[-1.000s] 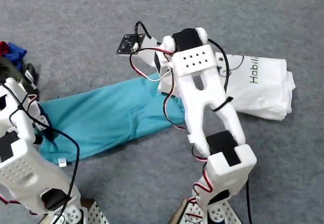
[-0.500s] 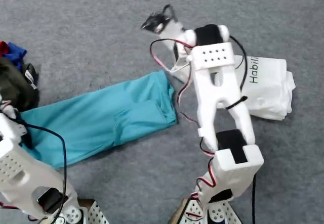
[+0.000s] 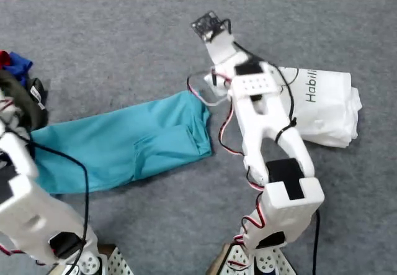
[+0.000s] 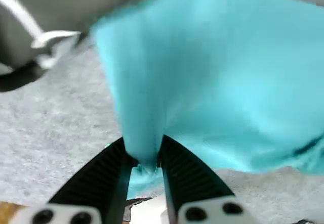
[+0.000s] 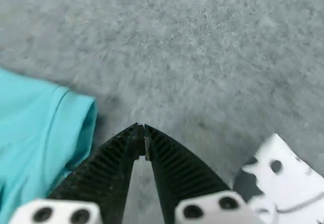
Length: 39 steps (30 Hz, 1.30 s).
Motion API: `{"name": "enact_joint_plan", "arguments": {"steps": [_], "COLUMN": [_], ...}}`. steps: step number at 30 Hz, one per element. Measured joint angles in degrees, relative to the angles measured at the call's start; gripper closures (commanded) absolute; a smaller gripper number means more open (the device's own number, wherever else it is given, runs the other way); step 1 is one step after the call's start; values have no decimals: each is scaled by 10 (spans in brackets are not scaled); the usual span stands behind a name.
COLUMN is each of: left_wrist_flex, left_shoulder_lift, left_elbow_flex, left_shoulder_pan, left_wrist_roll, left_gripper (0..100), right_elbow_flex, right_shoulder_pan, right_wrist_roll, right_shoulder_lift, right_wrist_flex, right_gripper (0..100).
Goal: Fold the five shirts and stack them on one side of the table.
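White shirt (image 3: 322,104) folded, near right edge of table (image 3: 124,39). Teal shirt (image 3: 124,144) mid-table toward left edge, folded lengthwise only; left claw (image 4: 144,161) pinching its end. Right claw (image 5: 144,143) pressed together, empty. Heap (image 3: 18,79) at left edge unfolded

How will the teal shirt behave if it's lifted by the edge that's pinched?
Probably floppy: the teal shirt bunches into folds where the left gripper pinches it, so it should drape and sag. It would likely drag rather than slide freely, since most of it lies flat on the rough-looking grey table.
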Motion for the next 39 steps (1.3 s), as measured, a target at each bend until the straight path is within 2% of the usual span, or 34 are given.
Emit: {"name": "enact_joint_plan", "arguments": {"steps": [4, 7, 11, 21, 29, 39], "left_wrist_flex": [0, 0, 0, 2, 3, 4], "left_shoulder_lift": [-76, -123, -150, -119, 0, 20], "left_elbow_flex": [58, 92, 94, -9, -135, -193], "left_shoulder_pan": [101, 181, 280, 491, 567, 633], "left_wrist_roll": [0, 9, 51, 156, 201, 228], "left_gripper": [982, 982, 981, 981, 981, 981], "right_elbow_flex": [75, 80, 80, 80, 80, 80], "right_shoulder_pan": [22, 62, 101, 102, 113, 127], "right_wrist_roll": [-16, -16, -18, -16, -16, -30], "right_shoulder_lift": [0, -6, -7, -7, -7, -7], "right_wrist_flex": [-120, -166, -195, -241, -242, -243], "right_gripper": [995, 995, 994, 994, 994, 994]}}
